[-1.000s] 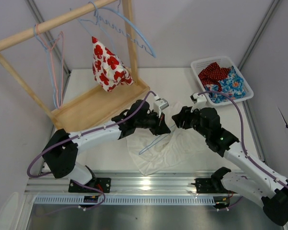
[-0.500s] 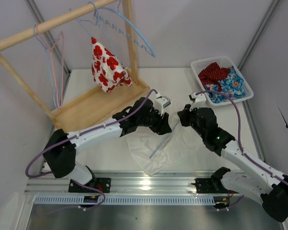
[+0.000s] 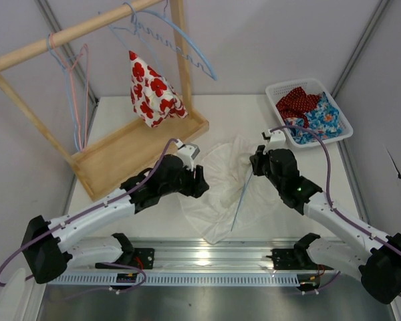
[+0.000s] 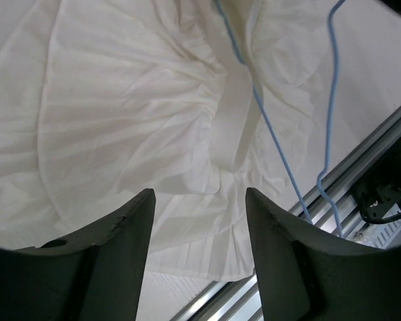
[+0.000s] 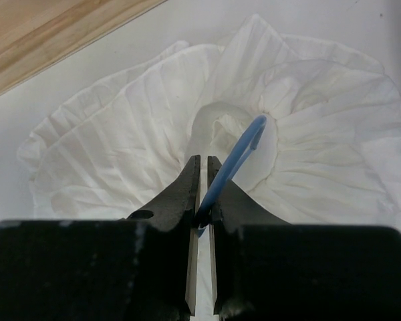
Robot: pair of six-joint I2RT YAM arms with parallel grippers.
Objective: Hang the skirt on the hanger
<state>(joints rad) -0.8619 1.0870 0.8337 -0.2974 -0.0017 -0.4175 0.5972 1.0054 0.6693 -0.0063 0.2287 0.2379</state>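
The white pleated skirt point(image 3: 217, 190) lies spread on the table, and it fills the left wrist view point(image 4: 134, 114). A thin blue hanger point(image 3: 241, 200) runs through its waist opening and slants toward the near edge. In the left wrist view the hanger point(image 4: 274, 144) shows as two blue wires over the cloth. My right gripper point(image 3: 257, 164) is shut on the hanger's upper end, the blue wire point(image 5: 237, 157) pinched between its fingers point(image 5: 202, 167) just above the skirt's gathered waist point(image 5: 217, 124). My left gripper point(image 4: 199, 195) hovers open and empty at the skirt's left edge point(image 3: 198, 182).
A wooden rack point(image 3: 137, 144) stands at the back left, with a red-flowered garment point(image 3: 152, 87) and spare pale blue hangers point(image 3: 187, 47) and pink hangers point(image 3: 82, 73) on its bar. A white basket point(image 3: 344, 124) of coloured clothes sits at the back right. A metal rail point(image 3: 207, 254) runs along the near edge.
My left gripper opened, let go and drew back to the left. My right gripper shut on the hanger. The skirt stayed nearly where it was.
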